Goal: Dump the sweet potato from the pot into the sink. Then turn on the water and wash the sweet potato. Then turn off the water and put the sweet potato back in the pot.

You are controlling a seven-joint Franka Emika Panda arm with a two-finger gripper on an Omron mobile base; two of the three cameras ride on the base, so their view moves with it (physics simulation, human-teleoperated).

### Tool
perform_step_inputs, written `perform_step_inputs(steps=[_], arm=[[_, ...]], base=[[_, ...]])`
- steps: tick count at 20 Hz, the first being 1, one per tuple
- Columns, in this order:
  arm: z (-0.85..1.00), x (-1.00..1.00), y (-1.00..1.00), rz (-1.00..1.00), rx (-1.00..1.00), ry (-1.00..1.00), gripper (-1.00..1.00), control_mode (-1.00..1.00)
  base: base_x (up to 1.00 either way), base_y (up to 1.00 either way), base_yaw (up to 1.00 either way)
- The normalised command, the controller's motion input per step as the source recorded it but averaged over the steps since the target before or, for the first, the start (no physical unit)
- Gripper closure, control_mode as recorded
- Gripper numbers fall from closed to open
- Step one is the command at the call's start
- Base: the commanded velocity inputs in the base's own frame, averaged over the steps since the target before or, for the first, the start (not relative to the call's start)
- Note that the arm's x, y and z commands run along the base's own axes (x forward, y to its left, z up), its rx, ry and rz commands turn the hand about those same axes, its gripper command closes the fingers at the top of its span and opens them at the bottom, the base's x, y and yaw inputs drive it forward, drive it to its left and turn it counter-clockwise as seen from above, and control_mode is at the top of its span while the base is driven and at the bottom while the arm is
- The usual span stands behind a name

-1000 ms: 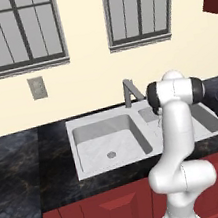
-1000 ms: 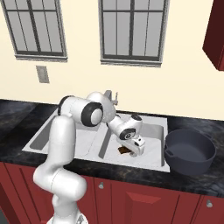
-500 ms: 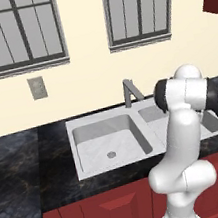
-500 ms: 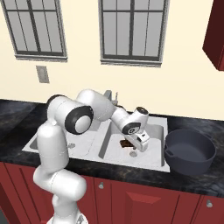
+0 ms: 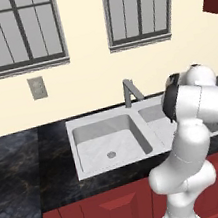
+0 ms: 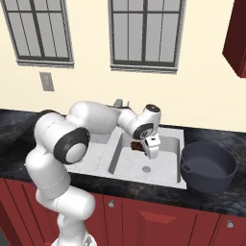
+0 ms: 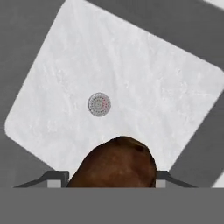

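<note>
Your gripper (image 6: 150, 150): clamped on the sweet potato (image 7: 114, 162), above the sink's (image 6: 169, 174) right basin. Your pot (image 6: 207, 166): on the tabletop (image 6: 211, 194), at the sink's right edge.

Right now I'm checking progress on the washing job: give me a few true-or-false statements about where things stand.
1. The gripper holds the sweet potato above the sink. True.
2. The sweet potato lies in the pot. False: the pot is empty and it is in the gripper.
3. The pot stands on the counter beside the right basin. True.
4. Water runs from the faucet. False: no stream is visible.
5. The pot sits inside the left basin. False: it stands on the counter.
</note>
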Motion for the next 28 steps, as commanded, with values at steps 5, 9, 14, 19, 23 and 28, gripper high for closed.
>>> perform_step_inputs(steps=[5,9,14,19,23,28], arm=[[0.7,-0.06,-0.09,-0.38,0.0,0.05,1.0,-1.0],[0.32,-0.1,-0.45,-0.39,0.0,0.02,1.0,-1.0],[0.22,-0.12,-0.63,-0.41,0.02,0.0,1.0,-1.0],[0.39,-0.14,-0.55,-0.32,0.06,0.0,1.0,-1.0],[0.19,-0.06,-0.54,-0.24,0.02,-0.01,1.0,-1.0],[0.0,-0.05,-0.6,-0.2,0.0,-0.08,1.0,-1.0]], base=[[0.0,0.0,0.0],[0.0,0.0,0.0],[0.0,0.0,0.0],[0.0,0.0,0.0],[0.0,0.0,0.0],[0.0,0.0,0.0]])
